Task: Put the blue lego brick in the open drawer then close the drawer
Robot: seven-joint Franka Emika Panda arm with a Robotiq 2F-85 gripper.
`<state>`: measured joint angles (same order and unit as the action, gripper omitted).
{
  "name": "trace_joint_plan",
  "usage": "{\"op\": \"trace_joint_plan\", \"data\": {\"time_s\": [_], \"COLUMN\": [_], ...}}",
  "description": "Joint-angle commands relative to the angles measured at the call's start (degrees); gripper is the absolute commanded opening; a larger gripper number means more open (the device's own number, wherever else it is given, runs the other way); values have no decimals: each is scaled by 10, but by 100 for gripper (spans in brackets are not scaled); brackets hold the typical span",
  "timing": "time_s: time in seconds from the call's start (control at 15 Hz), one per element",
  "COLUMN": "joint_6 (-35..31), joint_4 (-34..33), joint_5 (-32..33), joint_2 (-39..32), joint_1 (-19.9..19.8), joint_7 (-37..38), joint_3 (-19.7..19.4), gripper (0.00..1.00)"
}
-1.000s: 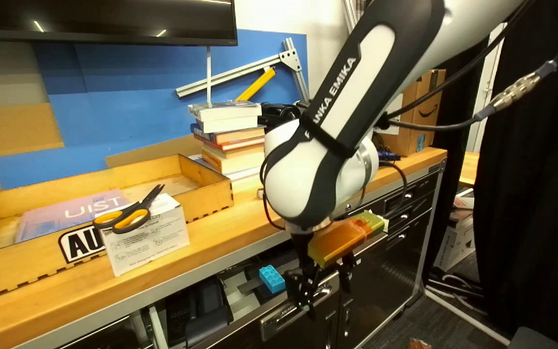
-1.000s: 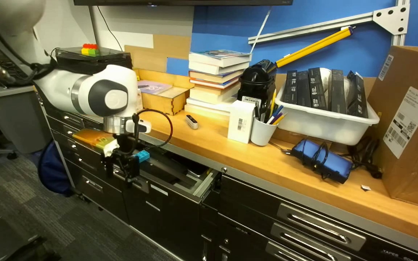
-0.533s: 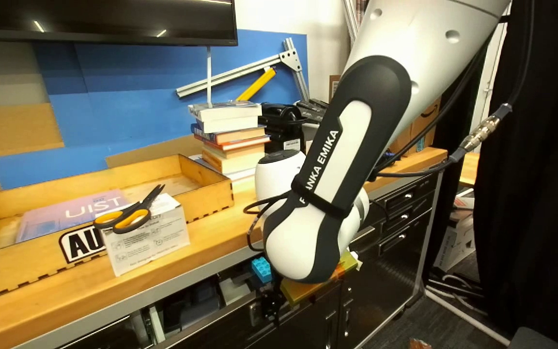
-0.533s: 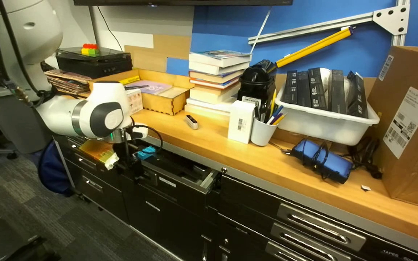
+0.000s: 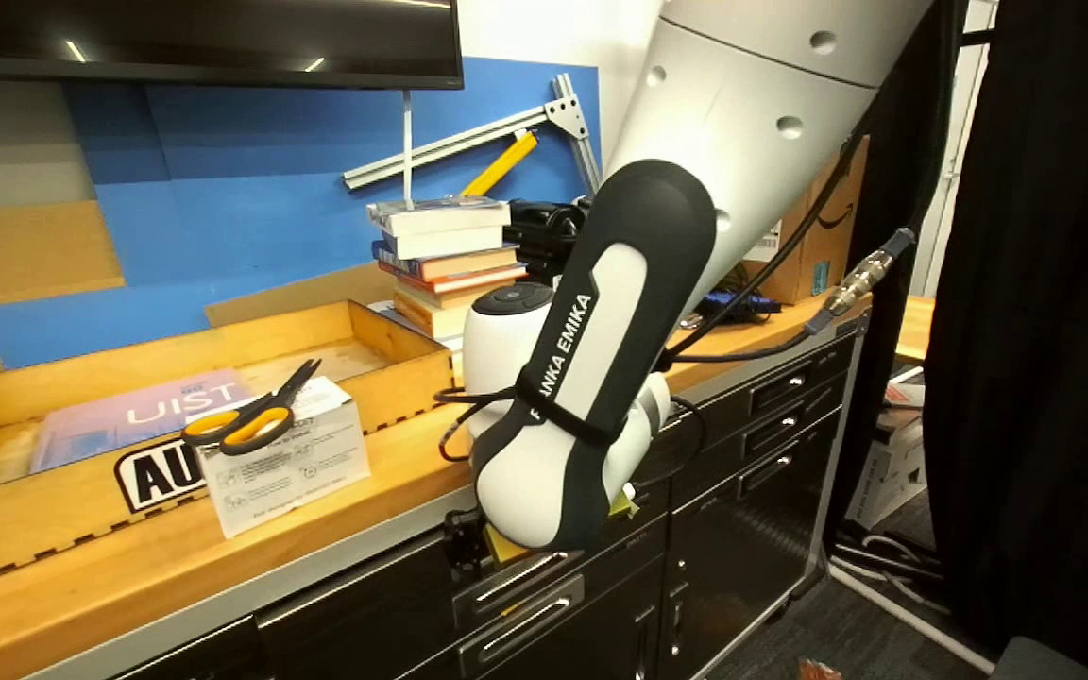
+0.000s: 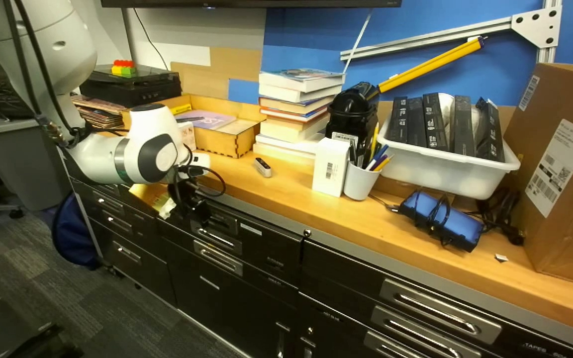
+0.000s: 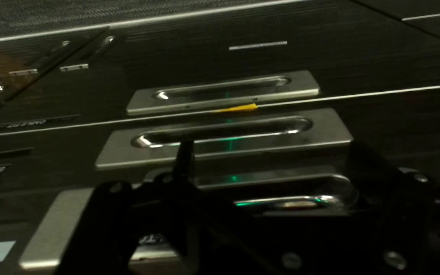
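Note:
The black drawer (image 6: 276, 239) looks shut, its front flush with the dark cabinet in both exterior views; its front also shows in an exterior view (image 5: 369, 595). The blue lego brick is not visible in any view. My gripper (image 6: 197, 211) is at the drawer's front, by its handle, partly hidden behind the arm in an exterior view (image 5: 468, 543). In the wrist view the gripper (image 7: 271, 151) has its dark fingers apart, with the drawer's silver bar handle (image 7: 292, 200) showing between them. I see nothing held. Whether the fingers touch the handle is unclear.
The wooden countertop (image 6: 286, 189) runs just above the drawer. Lower drawers with silver handles (image 5: 525, 628) lie below. A box with scissors (image 5: 289, 463), a wooden tray (image 5: 402, 368), a book stack (image 6: 291, 114), a white cup (image 6: 361, 181) and a white bin (image 6: 445, 171) stand on top.
The drawer was open with the blue brick visible in it and has moved in until it looks shut, hiding the brick. My gripper moved in toward the cabinet with the drawer front.

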<state>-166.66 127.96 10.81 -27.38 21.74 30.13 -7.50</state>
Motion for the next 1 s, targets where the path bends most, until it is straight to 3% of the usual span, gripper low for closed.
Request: {"op": "trace_joint_plan", "data": {"time_s": [0.0,0.2,0.33,0.6,0.93], "joint_6": [-41,-47,2,193,404], "joint_4": [-45,-42,-27,34,15], "joint_5": [-7,-5,-19,-26,-102], "joint_2": [-34,-38,-8,123,258], "joint_1": [40,65,53,4,-83], "joint_7": [23,25,5,-46,-152], "joint_3": [-37,-60,-45,-10,70], "gripper": [100,100,100,100,100]}}
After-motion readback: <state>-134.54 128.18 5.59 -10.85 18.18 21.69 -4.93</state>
